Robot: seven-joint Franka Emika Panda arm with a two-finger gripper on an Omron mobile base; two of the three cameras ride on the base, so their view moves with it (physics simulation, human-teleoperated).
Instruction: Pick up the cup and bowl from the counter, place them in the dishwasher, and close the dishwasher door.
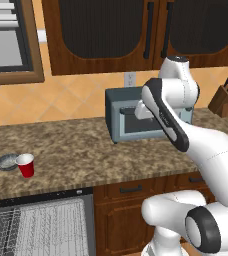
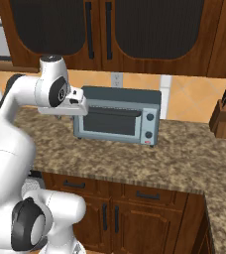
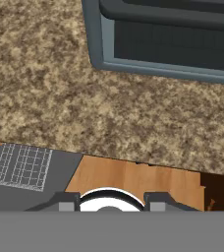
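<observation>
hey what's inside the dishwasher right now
White wire racks show inside the open dishwasher; no dishes visible there. The cup and bowl sit on the counter. The lower part is out of frame.

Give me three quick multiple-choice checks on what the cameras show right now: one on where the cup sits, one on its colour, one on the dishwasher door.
1. The cup stands:
A. beside the bowl on the counter
B. inside the dishwasher
C. on the toaster oven

2. The cup is:
A. blue
B. red
C. green

3. The dishwasher door is:
A. shut
B. open, racks showing
C. missing

Answers: 1 A, cup and bowl sit side by side on the granite. 2 B, its wall is red. 3 B, white wire racks are exposed below the counter edge.
</observation>
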